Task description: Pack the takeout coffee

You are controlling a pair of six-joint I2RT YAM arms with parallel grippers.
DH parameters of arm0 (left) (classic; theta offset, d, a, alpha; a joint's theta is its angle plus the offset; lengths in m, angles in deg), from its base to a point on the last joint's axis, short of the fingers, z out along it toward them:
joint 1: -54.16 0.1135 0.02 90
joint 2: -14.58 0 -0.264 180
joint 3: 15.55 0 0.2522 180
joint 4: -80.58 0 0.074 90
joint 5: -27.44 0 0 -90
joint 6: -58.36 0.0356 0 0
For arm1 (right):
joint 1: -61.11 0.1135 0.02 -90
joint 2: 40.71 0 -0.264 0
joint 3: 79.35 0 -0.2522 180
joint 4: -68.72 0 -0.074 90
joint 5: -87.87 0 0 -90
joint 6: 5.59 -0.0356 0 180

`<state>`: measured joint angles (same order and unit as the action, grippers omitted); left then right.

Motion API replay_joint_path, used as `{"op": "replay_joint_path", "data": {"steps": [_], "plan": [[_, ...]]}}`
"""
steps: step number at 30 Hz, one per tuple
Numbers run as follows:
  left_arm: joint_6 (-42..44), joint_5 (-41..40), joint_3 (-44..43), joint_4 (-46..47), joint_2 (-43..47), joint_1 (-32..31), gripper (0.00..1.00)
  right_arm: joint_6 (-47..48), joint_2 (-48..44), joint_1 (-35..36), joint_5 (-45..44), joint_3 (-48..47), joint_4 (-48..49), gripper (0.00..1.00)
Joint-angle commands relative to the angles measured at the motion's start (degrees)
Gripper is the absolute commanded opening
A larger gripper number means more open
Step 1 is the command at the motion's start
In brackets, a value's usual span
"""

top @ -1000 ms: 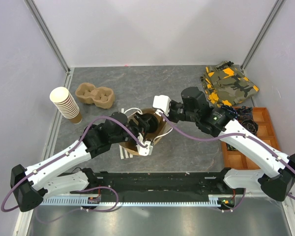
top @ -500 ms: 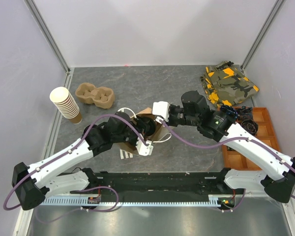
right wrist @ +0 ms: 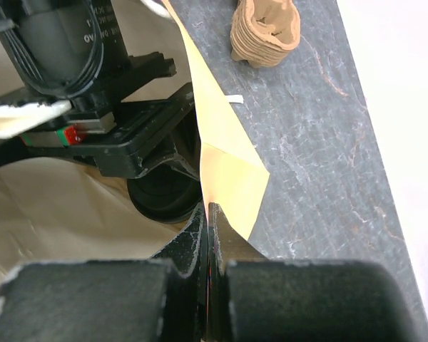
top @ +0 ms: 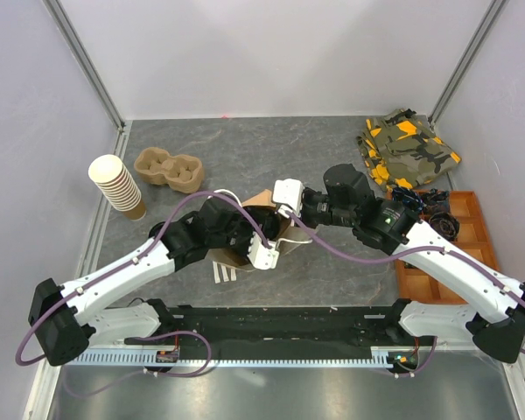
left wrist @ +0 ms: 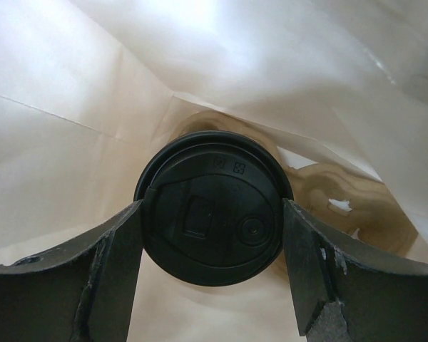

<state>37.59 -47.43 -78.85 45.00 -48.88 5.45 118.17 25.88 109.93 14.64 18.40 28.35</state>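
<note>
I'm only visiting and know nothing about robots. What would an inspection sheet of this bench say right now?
Surface: grey stone-look table; white strips lie beside the bag.
Job's things: takeout coffee, black lid on, inside the paper bag.
Clutter: stack of cups, pulp cup carrier, camouflage cloth, orange tray.
Grippers: left gripper clamps the coffee inside the bag; right gripper is shut on the bag's rim.
Cables: purple cables loop along both arms.
Surroundings: pale walls, metal frame posts.

The table [top: 271, 149] is viewed from above and behind; the paper bag [left wrist: 93, 92] and takeout coffee [left wrist: 212, 214] are shared by both close wrist views.
</note>
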Motion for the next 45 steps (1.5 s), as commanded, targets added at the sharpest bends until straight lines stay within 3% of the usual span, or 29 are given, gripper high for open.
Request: {"op": "replay_joint_path", "data": {"steps": [1, 19, 29, 41, 43, 45], "plan": [[-2.87, 0.6, 0.58, 4.42, -1.49, 0.46, 0.18, -4.22, -1.64, 0.58, 1.33, 0.02, 2.35, 0.0], [0.46, 2.97, -0.47, 0.38, -11.33, 3.88, 0.19, -8.88, -1.64, 0.58, -0.95, 0.37, 3.23, 0.0], [2.22, 5.16, -5.74, -8.49, -18.71, 5.9, 0.19, -16.44, 1.61, -0.3, -9.74, -1.38, -0.1, 0.0], [3.63, 8.15, -12.95, -18.69, -25.12, 6.87, 0.2, -25.58, 2.67, -4.43, -10.0, -3.14, -6.78, 0.0], [3.19, 8.42, -14.27, -19.48, -26.27, 7.14, 0.21, -25.93, 3.02, -5.31, -10.1, -3.4, -6.96, 0.12], [3.02, 8.51, -15.32, -19.75, -28.03, 7.48, 0.21, -26.72, 3.64, -6.71, -10.01, -3.49, -7.4, 0.14]]}}
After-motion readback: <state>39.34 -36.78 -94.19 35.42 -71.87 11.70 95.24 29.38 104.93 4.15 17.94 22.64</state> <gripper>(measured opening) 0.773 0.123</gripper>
